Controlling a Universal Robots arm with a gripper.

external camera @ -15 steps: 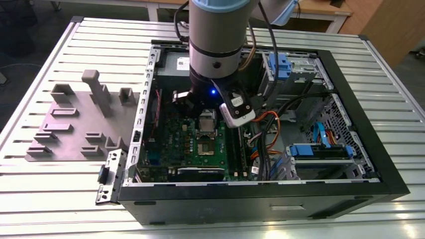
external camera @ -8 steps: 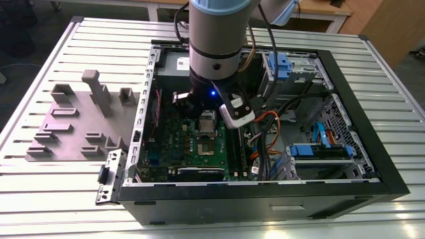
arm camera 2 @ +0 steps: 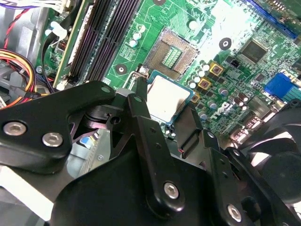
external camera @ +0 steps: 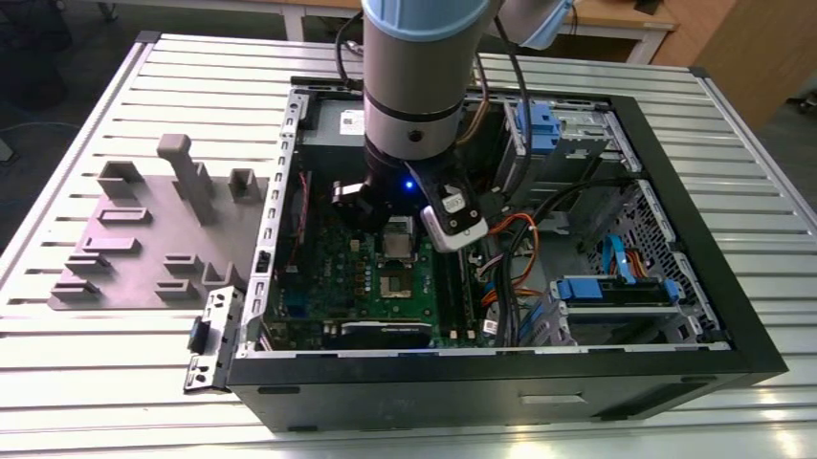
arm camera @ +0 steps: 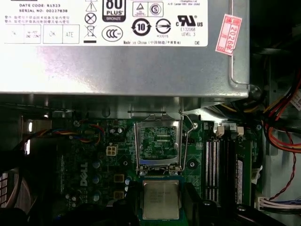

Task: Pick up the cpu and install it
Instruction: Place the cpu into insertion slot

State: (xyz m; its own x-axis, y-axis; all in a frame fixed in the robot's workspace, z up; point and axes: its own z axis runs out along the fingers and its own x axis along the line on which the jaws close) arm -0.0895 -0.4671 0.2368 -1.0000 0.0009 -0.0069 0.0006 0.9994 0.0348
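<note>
One cpu (arm camera: pixel 161 200), one socket (arm camera: pixel 157 146), one case (external camera: pixel 511 387)

The cpu (arm camera: pixel 161 199), silvery top up, sits between the dark fingers of the gripper (arm camera: pixel 161 209), just beside the open socket (arm camera: pixel 159 147) on the motherboard (arm camera: pixel 94 157).

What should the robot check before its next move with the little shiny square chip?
1. Small flat silvery square cpu held by the black gripper: ok, a finger on each side.
2. Square metal-framed socket open and empty: ok.
3. cpu over the socket: not ok, it looks beside it in the second wrist view.
4. cpu edges lined up with the socket: ok in the first wrist view.
5. Thin orange cables clear of the grey arm: cannot tell.
</note>
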